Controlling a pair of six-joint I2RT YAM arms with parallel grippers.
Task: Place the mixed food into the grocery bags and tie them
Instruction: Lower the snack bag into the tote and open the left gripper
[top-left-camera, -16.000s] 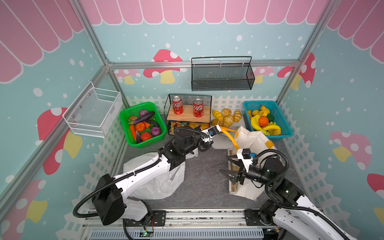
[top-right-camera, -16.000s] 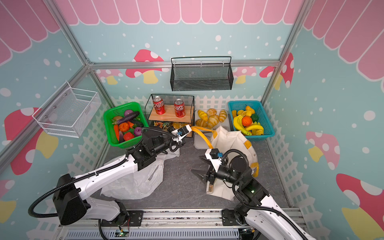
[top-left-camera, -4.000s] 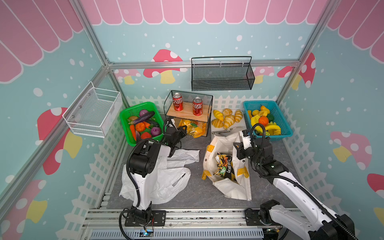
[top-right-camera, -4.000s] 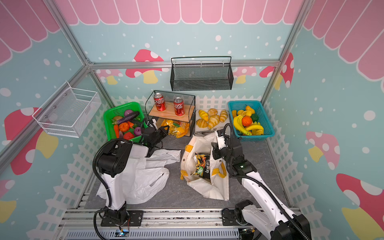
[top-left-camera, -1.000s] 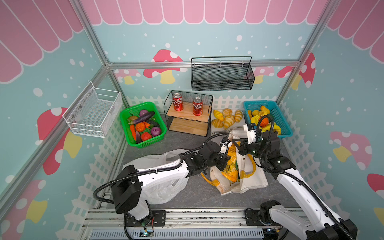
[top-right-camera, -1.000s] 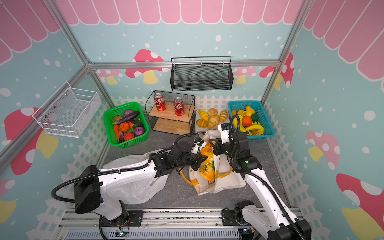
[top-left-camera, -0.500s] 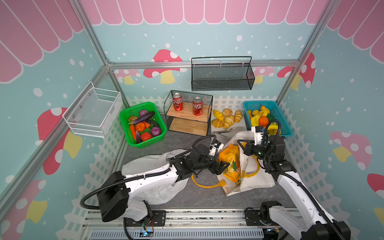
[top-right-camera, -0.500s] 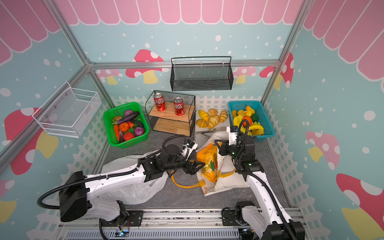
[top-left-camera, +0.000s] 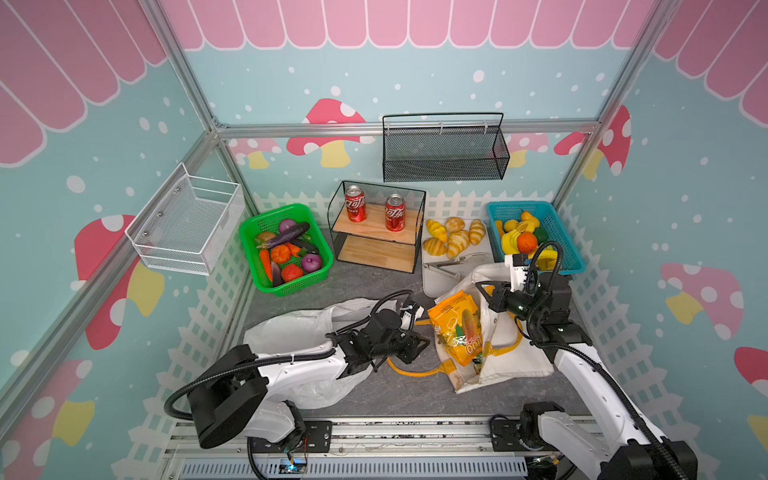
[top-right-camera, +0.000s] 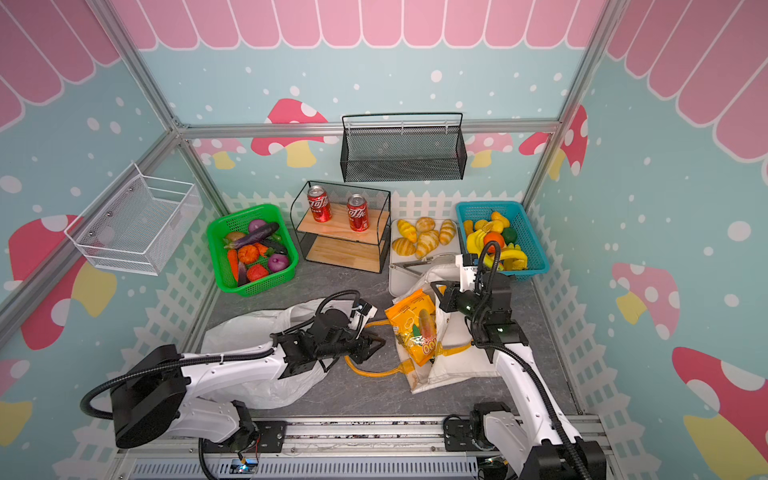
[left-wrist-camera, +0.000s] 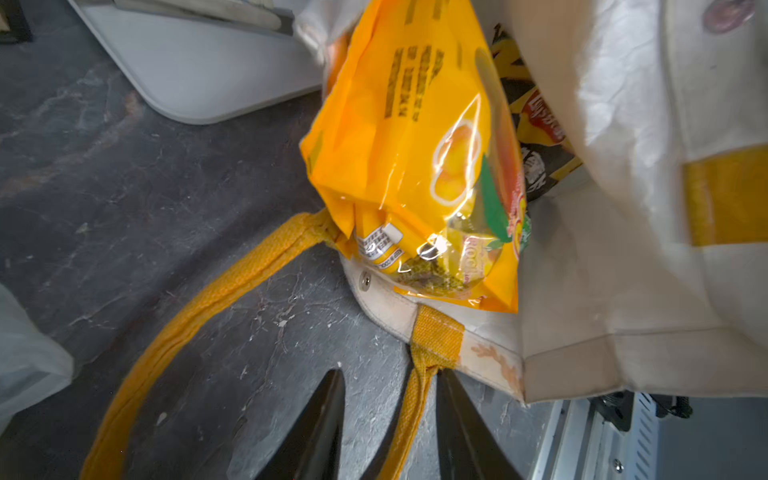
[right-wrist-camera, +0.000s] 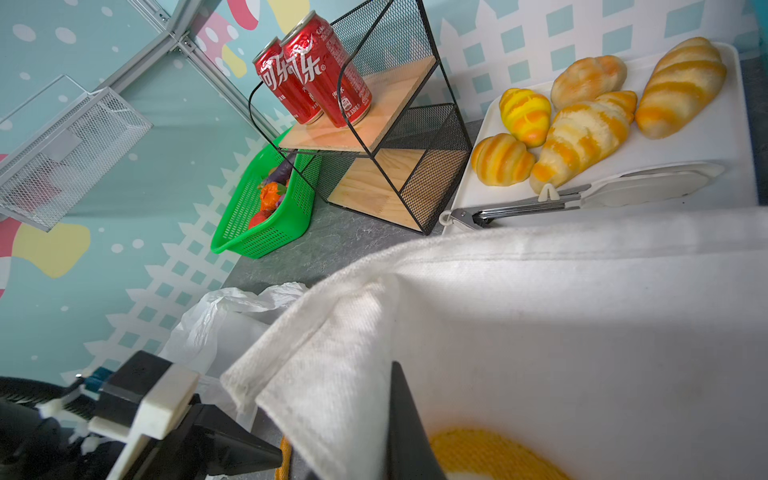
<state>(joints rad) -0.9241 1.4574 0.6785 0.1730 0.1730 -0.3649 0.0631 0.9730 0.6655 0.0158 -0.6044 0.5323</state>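
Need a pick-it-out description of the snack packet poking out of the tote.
Find the two-tier wire shelf at the back, then come forward and right to the cream fabric tote lying on its side. The snack packet sticks out of its mouth: glossy orange-yellow, unlike the dark packet tucked deeper inside and the matte cloth.

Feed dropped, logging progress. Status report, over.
Right pincer shut on cream tote rim. Left pincer open above its yellow handle, not clamped. Orange snack packet pokes from its mouth. Nothing blocks the handle.
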